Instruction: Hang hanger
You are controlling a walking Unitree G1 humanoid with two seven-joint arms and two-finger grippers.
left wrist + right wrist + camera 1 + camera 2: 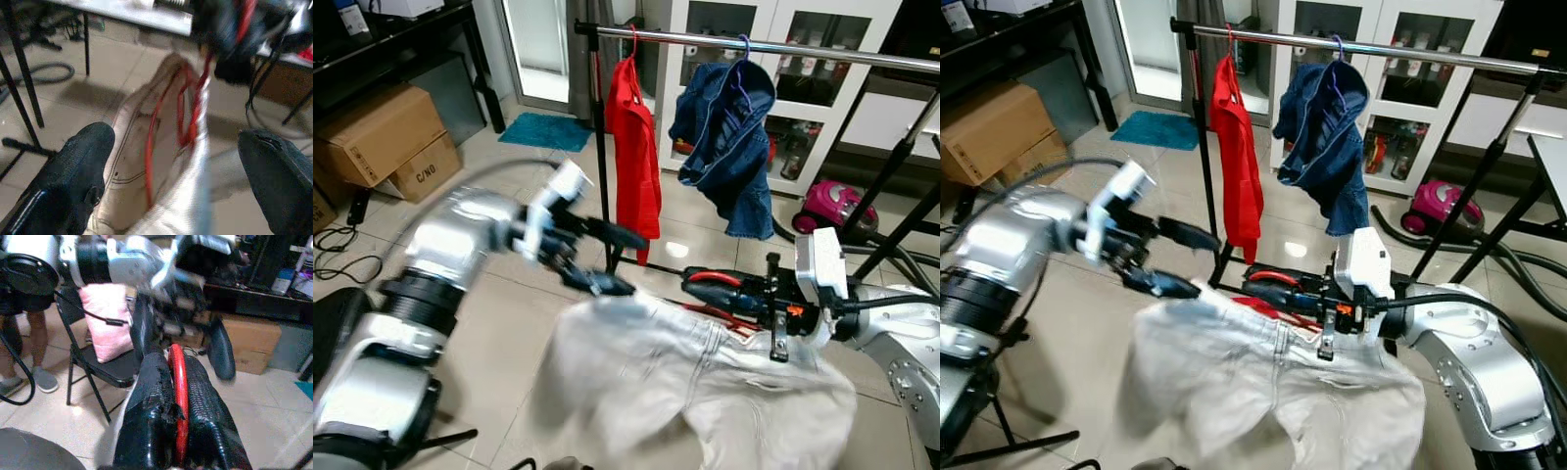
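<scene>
My right gripper (pixel 1268 286) pinches the red hanger (pixel 178 396); left gripper (pixel 612 259) spread beside loosely draped white trousers (pixel 705 377), which may slide off.

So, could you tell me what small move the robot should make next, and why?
Probably lift the hanger toward the rail. The right gripper is shut on the red hanger, white trousers already drape from it, the left gripper is open beside the cloth, and the rail has free space right of the denim garment.
</scene>
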